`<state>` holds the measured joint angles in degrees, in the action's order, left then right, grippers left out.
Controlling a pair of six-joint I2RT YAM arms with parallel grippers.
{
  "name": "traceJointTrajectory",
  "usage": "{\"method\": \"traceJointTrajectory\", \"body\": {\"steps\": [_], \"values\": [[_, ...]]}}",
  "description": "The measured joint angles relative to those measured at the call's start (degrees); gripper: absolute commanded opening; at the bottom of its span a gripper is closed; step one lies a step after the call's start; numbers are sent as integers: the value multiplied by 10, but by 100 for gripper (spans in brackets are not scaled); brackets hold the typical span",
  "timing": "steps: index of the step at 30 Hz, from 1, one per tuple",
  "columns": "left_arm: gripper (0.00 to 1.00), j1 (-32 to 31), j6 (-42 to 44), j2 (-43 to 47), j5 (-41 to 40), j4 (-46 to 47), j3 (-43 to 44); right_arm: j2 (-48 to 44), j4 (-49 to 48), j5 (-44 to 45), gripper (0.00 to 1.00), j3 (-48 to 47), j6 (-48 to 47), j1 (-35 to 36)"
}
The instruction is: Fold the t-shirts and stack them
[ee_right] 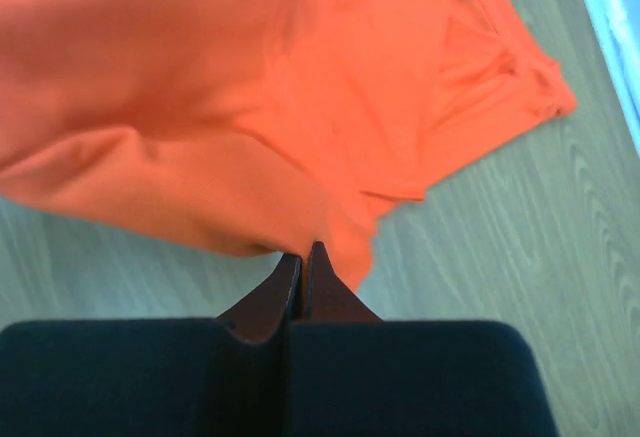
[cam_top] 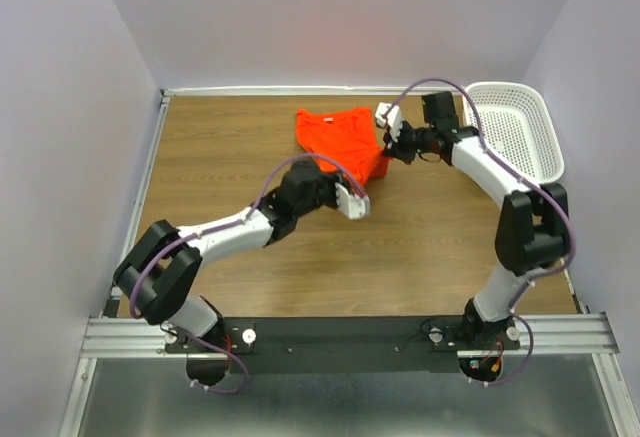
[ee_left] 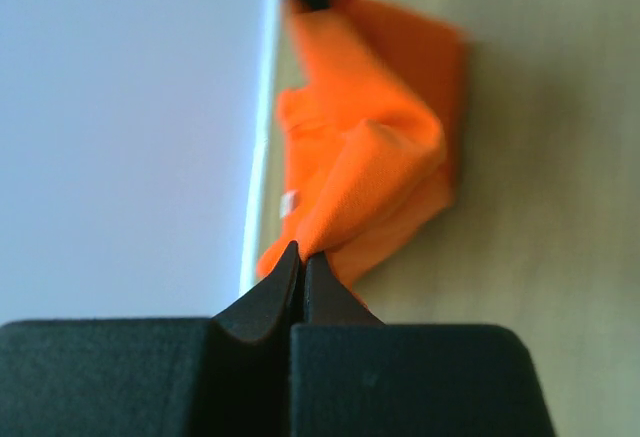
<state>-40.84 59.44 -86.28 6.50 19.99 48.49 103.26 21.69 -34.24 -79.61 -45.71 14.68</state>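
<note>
The orange-red t-shirt [cam_top: 340, 137] lies partly folded on the far middle of the wooden table. My left gripper [cam_top: 357, 189] is shut on its near edge, and the cloth rises from the closed fingertips in the left wrist view [ee_left: 370, 157]. My right gripper [cam_top: 392, 145] is shut on the shirt's right edge. In the right wrist view the fabric [ee_right: 250, 87] spreads out from the pinched tips, its collar and a white label at the top right.
A white perforated basket [cam_top: 515, 127] stands at the far right of the table. The table's far edge runs along the grey back wall, just behind the shirt. Bare wood lies in front of and to the left of the shirt.
</note>
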Motion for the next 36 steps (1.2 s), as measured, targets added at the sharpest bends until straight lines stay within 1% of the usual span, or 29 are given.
{"method": "traceJointTrajectory", "body": {"steps": [1, 2, 5, 8, 12, 16, 20, 21, 24, 27, 32, 36], "values": [[0, -22, -3, 5, -1, -1, -11, -21, 5, -3, 1, 18, -8, 0], [0, -42, -8, 8, -1, -8, -25, -48, -5, -8, 1, 56, -31, -1], [0, -108, -31, 16, -3, -36, -68, -125, 24, -15, 1, 179, -88, -1], [0, -167, -63, 29, -13, -66, -99, -174, 67, -14, 1, 277, -143, -1], [0, -241, -126, 37, -34, -90, -109, -262, 137, 0, 1, 394, -223, -2], [0, -309, -192, 25, -64, -105, -97, -363, 192, 28, 1, 462, -278, -2], [0, -388, -252, -42, -90, -123, -56, -445, 230, 60, 1, 492, -303, -2], [0, -399, -258, -52, -95, -127, -53, -459, 237, 66, 1, 492, -307, -2], [0, -442, -281, -72, -110, -151, -50, -473, 254, 70, 1, 487, -315, -2], [0, -447, -298, -59, -124, -156, -56, -464, 276, 70, 1, 475, -322, -2], [0, -445, -308, -8, -141, -150, -77, -459, 298, 67, 0, 462, -337, -2], [0, -435, -308, 23, -147, -134, -103, -423, 311, 58, 0, 433, -338, -1]]}}
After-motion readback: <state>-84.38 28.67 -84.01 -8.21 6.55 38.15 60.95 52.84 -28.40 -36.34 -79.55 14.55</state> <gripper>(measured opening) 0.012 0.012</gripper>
